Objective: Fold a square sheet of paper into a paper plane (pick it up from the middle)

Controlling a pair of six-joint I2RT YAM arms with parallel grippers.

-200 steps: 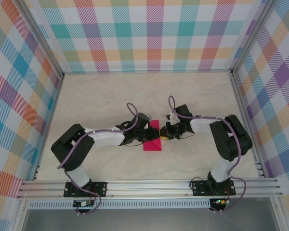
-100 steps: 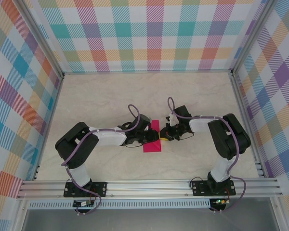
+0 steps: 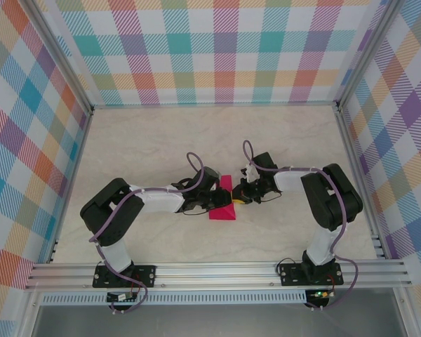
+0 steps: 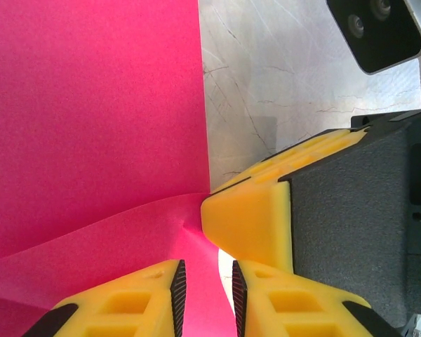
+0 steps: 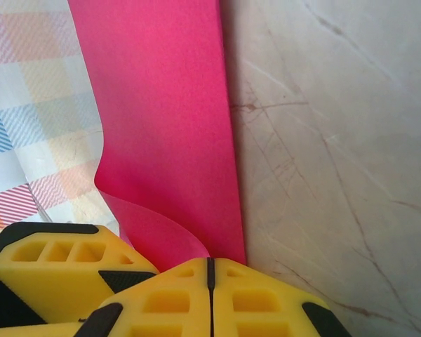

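Now you are seeing the paper [image 3: 223,212] lying central on the table [image 3: 161,140], magenta, with one flap curling up. The left gripper [image 4: 208,281] is hovering slightly parted over this flap, and I cannot tell if it grips. The right gripper [image 5: 210,268], clenched, is touching the paper's edge.

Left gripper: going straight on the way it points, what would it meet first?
Probably the yellow fingers of the right gripper, just ahead of the left gripper at the magenta-pink paper sheet; depth is unclear.
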